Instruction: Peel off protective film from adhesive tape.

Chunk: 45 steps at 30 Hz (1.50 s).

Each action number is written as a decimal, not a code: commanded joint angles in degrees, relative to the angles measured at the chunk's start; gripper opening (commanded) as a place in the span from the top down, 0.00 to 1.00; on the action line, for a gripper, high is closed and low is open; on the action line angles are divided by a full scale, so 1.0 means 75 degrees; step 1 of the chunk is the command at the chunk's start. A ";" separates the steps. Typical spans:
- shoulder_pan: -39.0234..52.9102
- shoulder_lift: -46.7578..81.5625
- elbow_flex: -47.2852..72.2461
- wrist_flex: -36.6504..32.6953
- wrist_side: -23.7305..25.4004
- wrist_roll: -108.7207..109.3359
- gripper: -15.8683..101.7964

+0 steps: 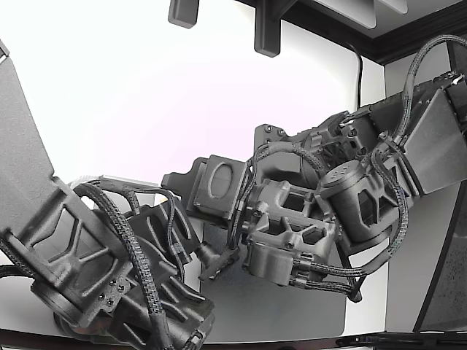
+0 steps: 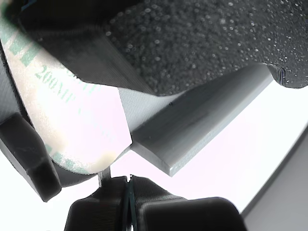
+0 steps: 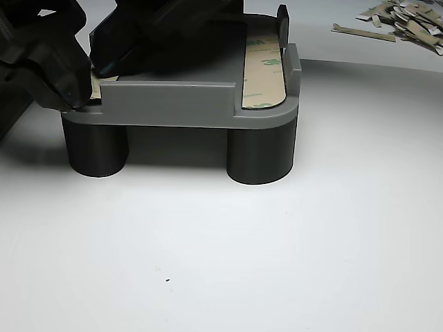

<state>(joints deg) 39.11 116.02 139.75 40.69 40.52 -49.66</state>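
A grey fixture (image 3: 173, 104) stands on round dark legs (image 3: 259, 155). One cream tape strip with green print (image 3: 263, 69) lies in its slot at the other view's right. A second strip (image 3: 97, 84) lies at that view's left, mostly hidden under my gripper (image 3: 86, 83). In the wrist view this strip (image 2: 72, 120) fills the near field beside the fixture's grey edge (image 2: 192, 130). My gripper (image 2: 129, 192) has its jaws together at the strip's rounded end, with a thin film tab (image 2: 105, 175) running between them. In the exterior view the gripper (image 1: 215, 266) sits low between the two arms.
A pile of peeled film scraps (image 3: 405, 21) lies at the back right of the other view on the white table (image 3: 221, 249). A second dark arm (image 1: 95, 255) fills the exterior view's lower left. A grey mat (image 1: 277, 306) lies under the arms.
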 commanded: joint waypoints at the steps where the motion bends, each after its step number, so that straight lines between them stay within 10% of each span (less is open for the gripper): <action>1: -0.0047 0.0188 -0.0117 -0.0176 0.0082 -0.0023 0.96; 45: 0.0000 0.0070 -0.0633 0.0633 -0.0094 0.0070 0.96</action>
<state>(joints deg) 39.46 115.66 136.85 45.53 39.64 -49.13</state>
